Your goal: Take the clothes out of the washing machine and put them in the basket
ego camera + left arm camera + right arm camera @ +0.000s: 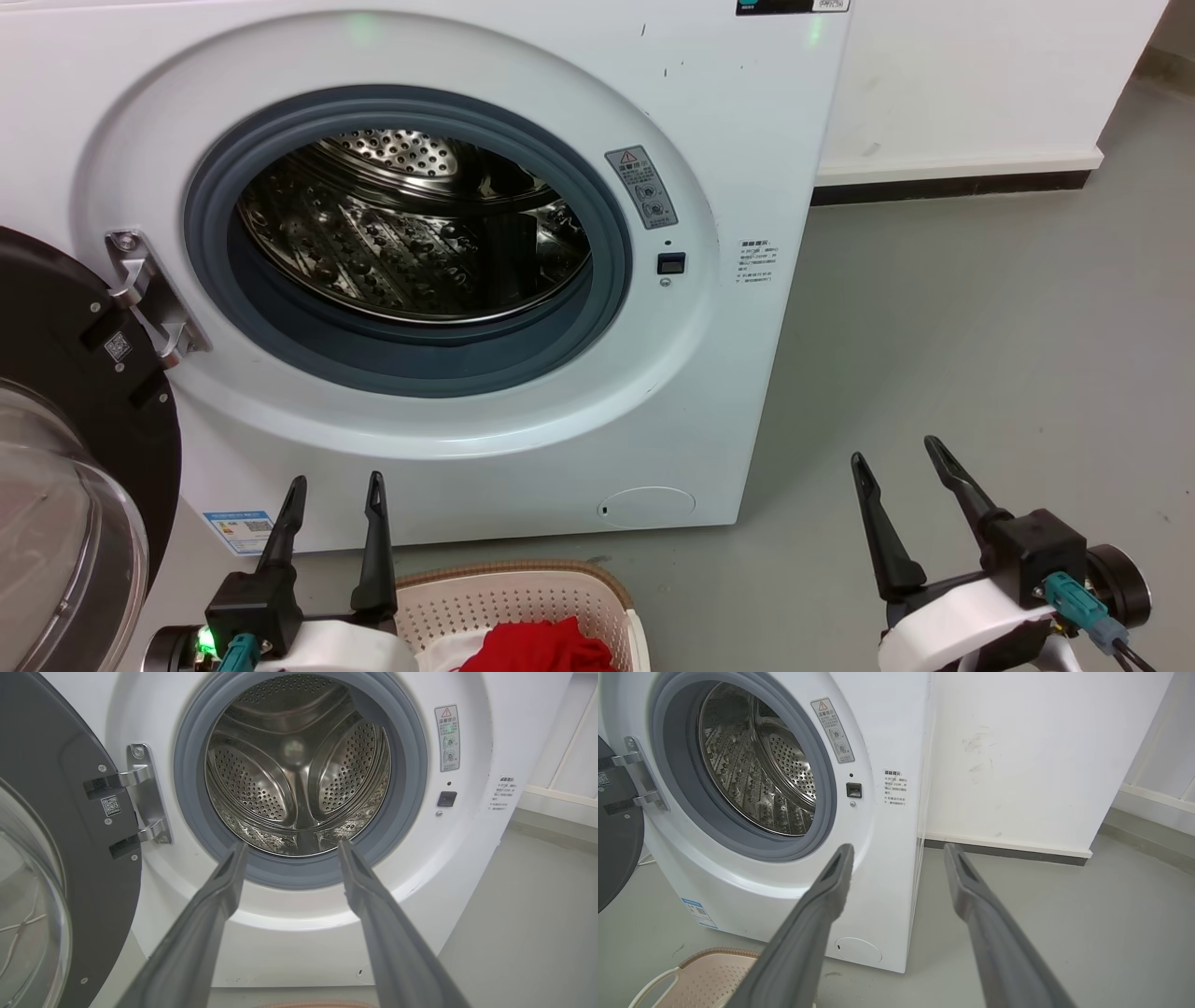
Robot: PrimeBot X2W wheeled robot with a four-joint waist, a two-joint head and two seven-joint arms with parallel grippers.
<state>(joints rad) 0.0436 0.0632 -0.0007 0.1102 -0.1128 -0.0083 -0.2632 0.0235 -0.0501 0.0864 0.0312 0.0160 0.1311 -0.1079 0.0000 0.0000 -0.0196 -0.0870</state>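
Grey floor (980, 355), white wall (980, 75), dark skirting strip (943, 187) along its foot, faint scuffs (978, 746) on the wall

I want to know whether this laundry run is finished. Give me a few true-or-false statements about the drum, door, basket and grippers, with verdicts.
1. No red fabric shows in the drum of the washing machine. True.
2. The machine's door is shut. False: the door is swung open on the robot's left.
3. Red clothes lie in the basket. True.
4. Both grippers are clamped on a garment. False: the left gripper and the right gripper are open and hold nothing.
5. The basket stands off to the machine's right side. False: it sits on the floor in front of the machine, below the porthole.
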